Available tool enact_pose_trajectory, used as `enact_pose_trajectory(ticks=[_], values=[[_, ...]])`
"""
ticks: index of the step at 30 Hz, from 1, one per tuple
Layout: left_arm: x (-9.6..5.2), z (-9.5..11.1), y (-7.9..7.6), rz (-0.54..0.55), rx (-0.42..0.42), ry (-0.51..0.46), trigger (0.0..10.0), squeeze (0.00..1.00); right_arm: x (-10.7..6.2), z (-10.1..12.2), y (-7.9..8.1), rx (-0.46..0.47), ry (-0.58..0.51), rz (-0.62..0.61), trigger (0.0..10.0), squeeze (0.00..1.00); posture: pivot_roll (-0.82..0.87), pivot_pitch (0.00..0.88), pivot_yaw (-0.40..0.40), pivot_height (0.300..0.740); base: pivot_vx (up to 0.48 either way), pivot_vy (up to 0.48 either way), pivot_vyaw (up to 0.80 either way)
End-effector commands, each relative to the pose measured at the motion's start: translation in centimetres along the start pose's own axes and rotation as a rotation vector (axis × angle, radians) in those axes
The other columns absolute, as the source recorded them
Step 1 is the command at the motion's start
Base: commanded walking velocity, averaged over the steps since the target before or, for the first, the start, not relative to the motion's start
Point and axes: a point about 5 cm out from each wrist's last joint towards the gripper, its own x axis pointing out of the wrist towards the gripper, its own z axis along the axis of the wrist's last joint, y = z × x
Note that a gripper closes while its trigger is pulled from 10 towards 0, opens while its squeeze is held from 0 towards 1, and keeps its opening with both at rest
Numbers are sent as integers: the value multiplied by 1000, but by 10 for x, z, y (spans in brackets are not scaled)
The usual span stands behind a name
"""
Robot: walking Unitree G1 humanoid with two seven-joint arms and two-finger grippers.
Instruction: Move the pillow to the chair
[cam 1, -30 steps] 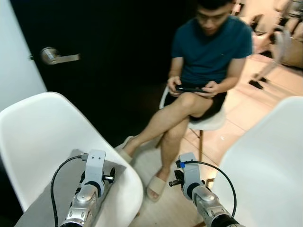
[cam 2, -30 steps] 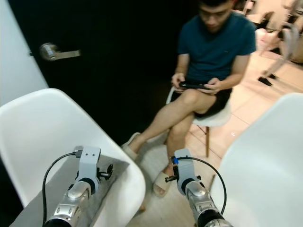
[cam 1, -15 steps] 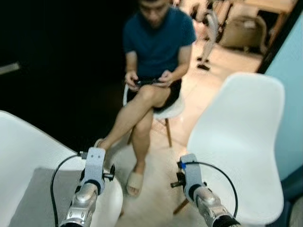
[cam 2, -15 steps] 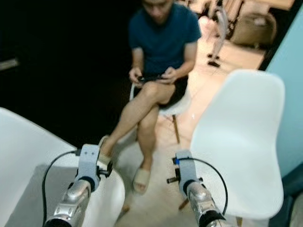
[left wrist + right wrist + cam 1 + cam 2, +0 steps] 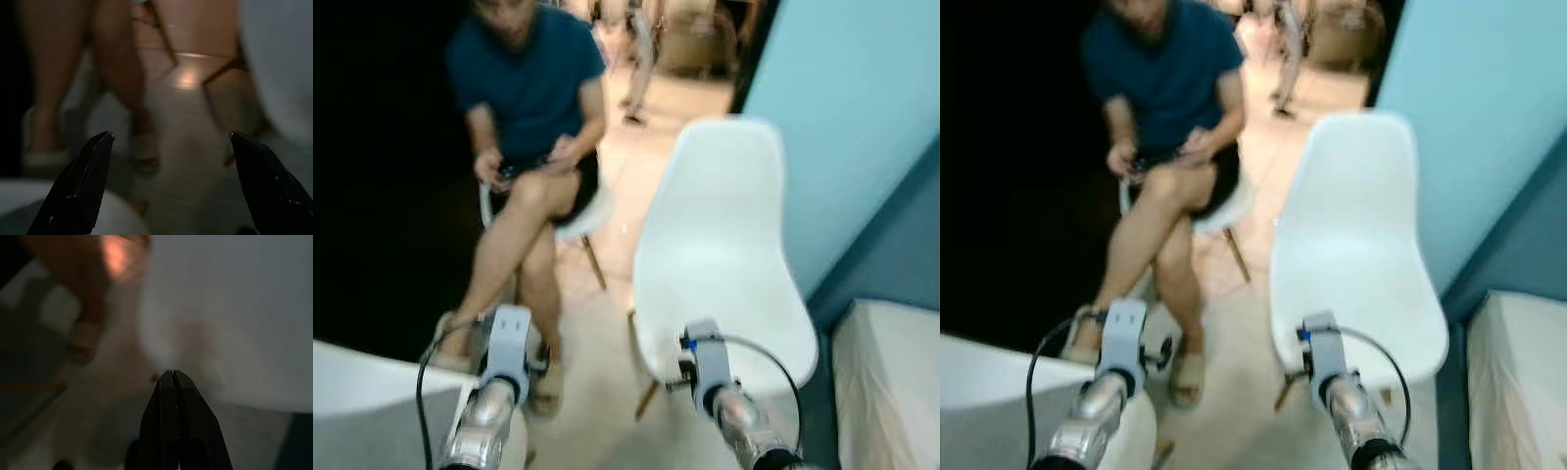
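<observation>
An empty white shell chair [image 5: 720,245] on wooden legs stands just ahead of me, blurred. At the lower right lies a white fabric-covered block [image 5: 891,382]; whether it is the pillow or a bed I cannot tell. My left arm [image 5: 494,392] and right arm [image 5: 724,401] are held out low in front of me. In the left wrist view my left gripper [image 5: 171,134] is open, fingers wide apart over the floor. In the right wrist view my right gripper [image 5: 172,373] is shut on nothing, pointing at the white chair's seat [image 5: 234,308].
A person [image 5: 524,98] in a dark blue shirt sits cross-legged on a stool at the left, holding a device. Another white chair [image 5: 352,372] with a grey pad [image 5: 372,431] is at the lower left. A light blue wall [image 5: 852,127] rises on the right.
The camera has swung right: the dark door and person slid left, and the white chair, blue wall and white block came into view. Both arms keep their pose.
</observation>
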Motion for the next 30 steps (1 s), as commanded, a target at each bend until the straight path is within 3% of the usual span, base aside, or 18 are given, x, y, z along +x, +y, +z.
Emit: enact_pose_trajectory(ticks=[1, 30], values=[[-2, -5, -1, -8, 7, 17, 10000, 0, 0, -3, 1, 9, 11, -3, 10000, 0, 51, 61, -19, 740, 0, 0, -800], [-1, 0, -1, 17, -7, -20, 10000, 0, -3, -9, -2, 1, 34, -14, 10000, 0, 43, 44, -13, 740, 0, 0, -800]])
